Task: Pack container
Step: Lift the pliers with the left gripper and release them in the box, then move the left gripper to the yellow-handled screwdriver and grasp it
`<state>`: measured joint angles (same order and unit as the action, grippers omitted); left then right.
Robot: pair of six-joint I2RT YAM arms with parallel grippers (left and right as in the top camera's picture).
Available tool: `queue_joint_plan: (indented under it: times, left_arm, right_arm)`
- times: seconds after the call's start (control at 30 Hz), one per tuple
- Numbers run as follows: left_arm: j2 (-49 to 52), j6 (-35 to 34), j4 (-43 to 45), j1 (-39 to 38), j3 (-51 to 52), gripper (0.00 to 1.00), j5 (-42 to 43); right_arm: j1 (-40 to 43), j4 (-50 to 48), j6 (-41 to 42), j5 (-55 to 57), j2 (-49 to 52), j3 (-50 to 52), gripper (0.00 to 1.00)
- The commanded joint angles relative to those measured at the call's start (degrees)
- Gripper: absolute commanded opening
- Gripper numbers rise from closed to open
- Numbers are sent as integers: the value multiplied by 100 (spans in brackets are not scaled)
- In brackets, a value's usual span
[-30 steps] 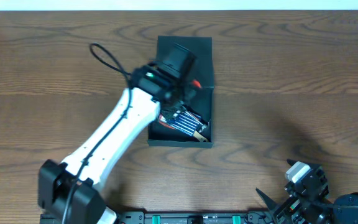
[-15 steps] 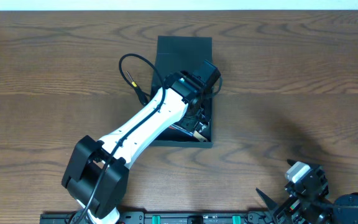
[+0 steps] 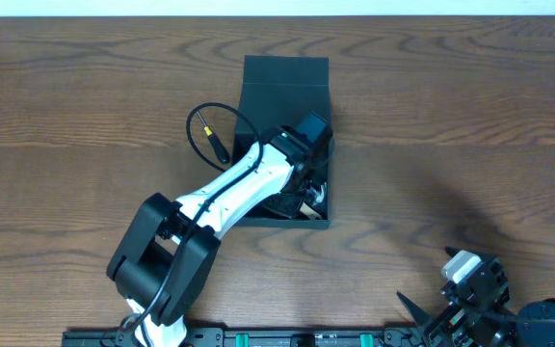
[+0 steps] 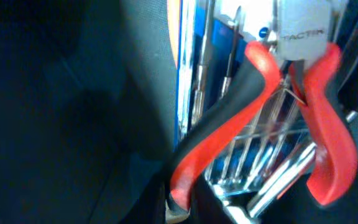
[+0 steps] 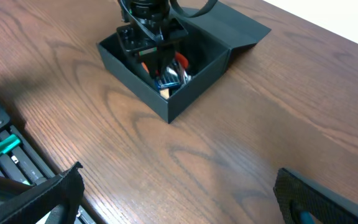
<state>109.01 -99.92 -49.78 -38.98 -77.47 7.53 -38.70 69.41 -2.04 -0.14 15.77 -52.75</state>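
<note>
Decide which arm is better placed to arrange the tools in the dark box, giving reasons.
Left. The left gripper is down inside the container, right by the red-handled pliers; the right gripper sits open at the near edge of the table, well away.

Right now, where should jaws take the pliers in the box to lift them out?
Probably grip the pliers across both red handles near the pivot, where they converge, descending from above; they lie atop other tools, and the container walls block sideways approaches.
</note>
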Motion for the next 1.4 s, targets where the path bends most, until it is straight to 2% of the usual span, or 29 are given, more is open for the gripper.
queue_joint_plan:
  times: [0.0, 0.07, 0.13, 0.17, 0.4, 0.6, 0.7, 0.73, 0.83, 1.0, 1.1, 1.37]
  left_arm:
    - [55, -111, 46, 52, 20, 28, -7]
    - [50, -111, 114, 57, 20, 35, -7]
    - [24, -109, 160, 55, 17, 49, -7]
    - [-7, -109, 170, 55, 17, 52, -7]
    - [-544, -107, 166, 55, 17, 54, -111]
    - [-1305, -105, 96, 90, 17, 54, -564]
    - [-1668, 118, 22, 229, 17, 55, -798]
    - [-1799, 319, 13, 339, 15, 64, -896]
    - [-2037, 1099, 13, 715, 15, 77, -1062]
    - [-2107, 2778, 13, 1692, 11, 94, -981]
    - [-1941, 3340, 15, 2267, 7, 99, -745]
    - [-758, 4546, 9, 3353, -420, 99, -15]
  right_arm:
    - [22, 0, 74, 59, -13, -2, 99]
    - [20, 0, 72, 59, -13, -2, 99]
    - [22, 0, 72, 61, -13, -2, 99]
    - [22, 0, 74, 59, -13, -2, 99]
    - [20, 0, 72, 59, -13, -2, 99]
    - [22, 0, 74, 59, -13, -2, 99]
    - [20, 0, 72, 59, -13, -2, 99]
    - [22, 0, 74, 59, -13, -2, 99]
    - [22, 0, 74, 59, -13, -2, 99]
    - [22, 0, 72, 59, -13, -2, 99]
    - [20, 0, 74, 59, -13, -2, 99]
    - [20, 0, 74, 59, -13, -2, 99]
